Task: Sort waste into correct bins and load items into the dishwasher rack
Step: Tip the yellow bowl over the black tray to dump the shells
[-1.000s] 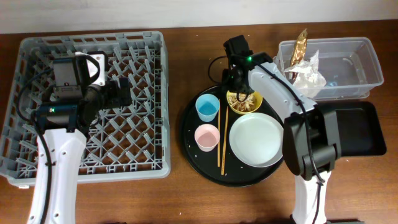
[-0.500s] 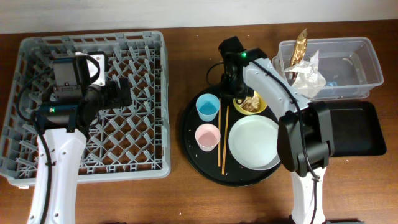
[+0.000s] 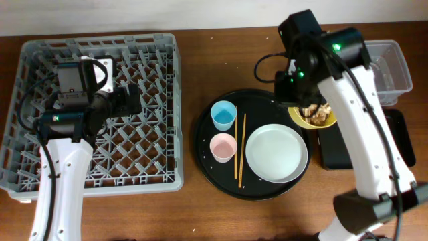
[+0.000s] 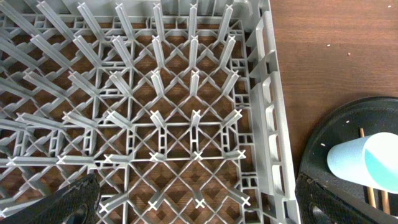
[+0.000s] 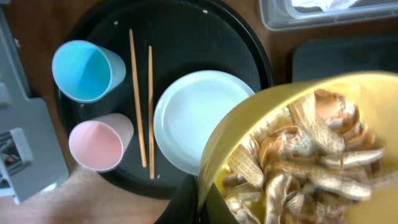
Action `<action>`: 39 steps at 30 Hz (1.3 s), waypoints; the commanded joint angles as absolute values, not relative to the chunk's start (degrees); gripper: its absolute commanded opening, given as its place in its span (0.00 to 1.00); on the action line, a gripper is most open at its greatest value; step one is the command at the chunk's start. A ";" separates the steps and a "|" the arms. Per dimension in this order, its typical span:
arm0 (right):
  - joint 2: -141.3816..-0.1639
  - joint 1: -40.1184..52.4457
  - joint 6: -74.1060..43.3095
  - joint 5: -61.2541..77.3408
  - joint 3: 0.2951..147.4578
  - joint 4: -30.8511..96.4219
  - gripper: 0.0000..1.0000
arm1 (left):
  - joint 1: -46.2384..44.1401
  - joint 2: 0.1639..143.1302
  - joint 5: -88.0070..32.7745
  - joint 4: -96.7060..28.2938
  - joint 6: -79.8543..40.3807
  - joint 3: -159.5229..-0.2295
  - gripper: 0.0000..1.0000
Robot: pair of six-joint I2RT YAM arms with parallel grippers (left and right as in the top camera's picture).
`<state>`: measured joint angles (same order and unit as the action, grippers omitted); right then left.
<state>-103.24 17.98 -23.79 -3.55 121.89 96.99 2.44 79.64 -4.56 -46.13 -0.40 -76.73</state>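
Over the right rim of the round black tray (image 3: 207,161) and the left end of the flat black tray (image 3: 401,144), the yellow bowl (image 3: 314,117) hangs in the right hand (image 5: 198,198). The bowl is glossy yellow and heaped with tan-beige food scraps (image 5: 305,162), curled and papery, some with darker orange-brown faces. In the right wrist view it fills the lower right of the frame, with the plate (image 3: 276,152) and the flat black tray below it. How high it sits above them cannot be judged.

The right hand is clenched on the bowl's near rim, one dark finger outside the wall and one just inside, the rim pinched between them.

On the round tray stand the light-blue cup (image 3: 223,115) and the pink cup (image 3: 222,147), both upright and mouths up, the blue one behind the pink. The chopsticks (image 3: 239,150) lie side by side just right of the cups, and the pale plate lies right of them, bare. The clear tub (image 3: 391,73) sits on the counter (image 3: 221,60) behind the flat tray, with crumpled white tissue (image 5: 323,5) inside.

The left hand (image 4: 199,205) hovers over the grey dishwasher rack (image 3: 175,80), fingers (image 4: 74,199) spread wide, grasping nothing.
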 commanded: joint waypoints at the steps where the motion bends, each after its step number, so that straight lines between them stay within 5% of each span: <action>1: -92.01 18.37 -22.68 -5.65 110.39 91.57 0.04 | 2.79 79.77 -5.17 -46.13 0.30 -77.78 0.99; 5: -77.06 9.47 -17.08 3.20 82.56 74.19 0.04 | 2.79 79.77 -5.17 -46.13 0.30 -77.78 0.99; 14: -78.54 -18.22 1.74 22.20 79.66 71.79 0.04 | 2.79 79.77 -5.17 -46.13 0.30 -77.78 0.99; 29: -80.20 -21.45 7.05 16.16 79.64 75.96 0.04 | 2.79 79.77 -5.17 -46.13 0.30 -77.78 0.99; 35: -80.25 -21.87 14.79 28.42 77.82 72.18 0.04 | 2.79 79.77 -5.17 -46.13 0.30 -77.78 0.99; 39: -80.25 -34.52 21.56 41.93 77.78 72.62 0.04 | 2.79 79.77 -5.15 -46.13 0.30 -77.78 0.99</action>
